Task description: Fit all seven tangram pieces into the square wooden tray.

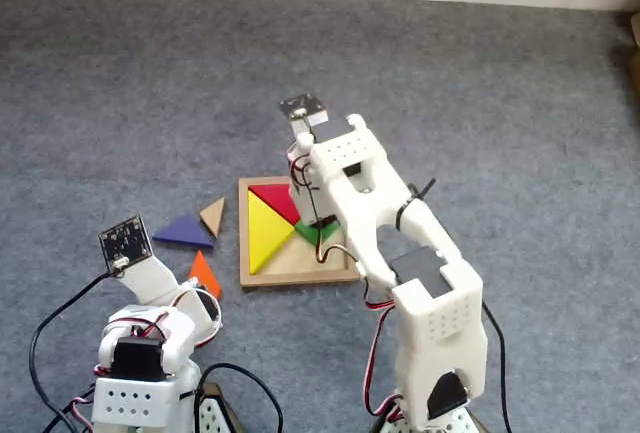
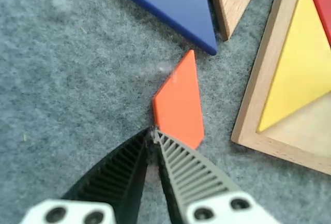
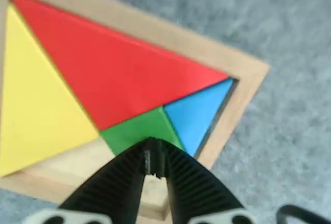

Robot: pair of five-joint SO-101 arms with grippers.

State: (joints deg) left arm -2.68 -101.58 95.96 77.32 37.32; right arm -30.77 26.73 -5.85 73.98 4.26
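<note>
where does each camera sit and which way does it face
High view: fixed above the table, looking down on the tray; both arms show, the right arm over the tray, the left arm beside the orange piece.
Left wrist view: on the left arm, looking down past the left gripper at the orange piece, with the tray's edge beside it.
Right wrist view: on the right arm, looking down past the right gripper into the tray.
Shared: both wrist views show the yellow piece in the tray.
</note>
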